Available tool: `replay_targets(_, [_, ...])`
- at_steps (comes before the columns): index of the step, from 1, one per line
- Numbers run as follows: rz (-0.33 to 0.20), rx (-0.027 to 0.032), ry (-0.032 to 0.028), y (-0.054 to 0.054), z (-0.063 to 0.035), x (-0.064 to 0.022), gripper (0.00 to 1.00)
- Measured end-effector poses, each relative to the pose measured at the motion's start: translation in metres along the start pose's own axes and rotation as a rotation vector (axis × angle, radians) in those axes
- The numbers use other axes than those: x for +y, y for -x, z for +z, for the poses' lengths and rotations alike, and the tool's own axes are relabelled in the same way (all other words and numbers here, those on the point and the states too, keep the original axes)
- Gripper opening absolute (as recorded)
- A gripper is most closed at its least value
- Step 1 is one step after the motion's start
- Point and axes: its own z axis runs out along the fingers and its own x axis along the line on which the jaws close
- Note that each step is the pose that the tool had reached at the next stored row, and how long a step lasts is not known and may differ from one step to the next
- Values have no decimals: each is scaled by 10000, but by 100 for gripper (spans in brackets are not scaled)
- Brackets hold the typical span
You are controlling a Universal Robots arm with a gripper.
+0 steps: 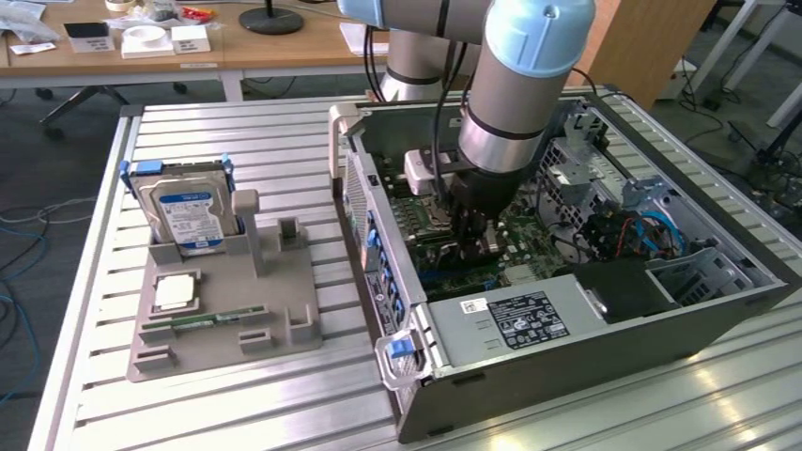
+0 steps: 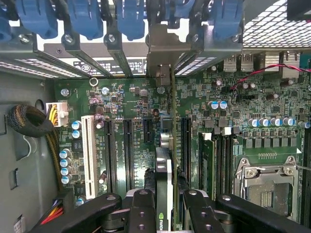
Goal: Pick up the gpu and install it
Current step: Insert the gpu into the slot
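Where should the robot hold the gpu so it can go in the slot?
By its two flat faces, near the upper edge, coming from above. The gpu stands on edge, thin side up, over the motherboard, so its broad faces are easiest to pinch. The gripper is shut on it that way.

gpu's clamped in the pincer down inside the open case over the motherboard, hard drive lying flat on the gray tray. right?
One slip: the hard drive stands upright in the gray tray, per the exterior view. The pincer does hold the gpu over the motherboard.
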Motion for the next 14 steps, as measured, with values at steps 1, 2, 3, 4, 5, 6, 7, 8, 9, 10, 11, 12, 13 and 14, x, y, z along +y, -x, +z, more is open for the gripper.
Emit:
replay_targets(1, [-1,1,-1,0,0,0,27])
replay_targets(2, [-1,3,-1,0,-1,0,33])
replay_targets(3, [-1,5,0,0,-2,0,33])
replay_targets(4, [-1,7,1,0,-3,0,40])
replay_targets(5, [-2,7,1,0,-3,0,40])
replay_targets(6, [-2,7,1,0,-4,-1,40])
replay_targets(7, [-4,10,2,2,-12,-1,40])
replay_targets(8, [-4,9,1,5,-25,-2,40])
replay_targets(9, [-4,7,1,7,-39,-2,40])
replay_targets(10, [-3,7,0,10,-55,-2,40])
replay_targets(11, [-2,7,0,12,-69,-2,40])
replay_targets(12, [-3,7,-1,15,-83,-2,40])
replay_targets(13, [-3,7,-3,17,-96,-2,40])
replay_targets(14, [-3,7,-7,20,-106,-2,40])
